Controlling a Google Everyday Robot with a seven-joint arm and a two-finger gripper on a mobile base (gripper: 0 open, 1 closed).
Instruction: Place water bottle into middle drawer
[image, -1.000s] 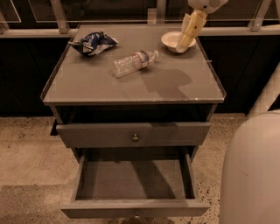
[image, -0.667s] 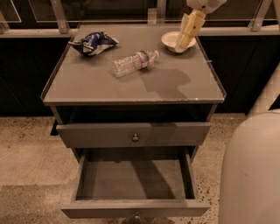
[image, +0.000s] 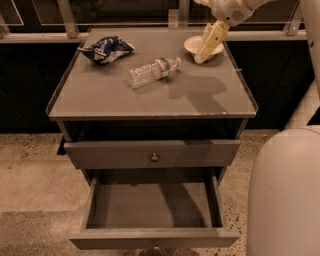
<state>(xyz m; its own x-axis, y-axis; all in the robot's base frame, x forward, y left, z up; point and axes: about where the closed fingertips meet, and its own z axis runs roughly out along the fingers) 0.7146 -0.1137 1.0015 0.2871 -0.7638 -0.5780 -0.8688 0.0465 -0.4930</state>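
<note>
The water bottle (image: 153, 71) lies on its side on the cabinet top (image: 100, 102), near the middle, cap pointing right. The middle drawer (image: 152, 205) is pulled out below, its grey tray holding nothing, with a brass knob at its front edge. My gripper (image: 201, 57) hangs from the upper right, above the back right corner of the cabinet top and over a white bowl. It is to the right of the bottle, apart from it, and holds nothing that I can see.
A blue-and-white snack bag (image: 106, 48) lies at the back left of the top. A white bowl (image: 196, 45) sits at the back right under the gripper. A closed drawer front (image: 155, 152) with a knob is above the open drawer. My pale robot body (image: 285, 195) fills the lower right.
</note>
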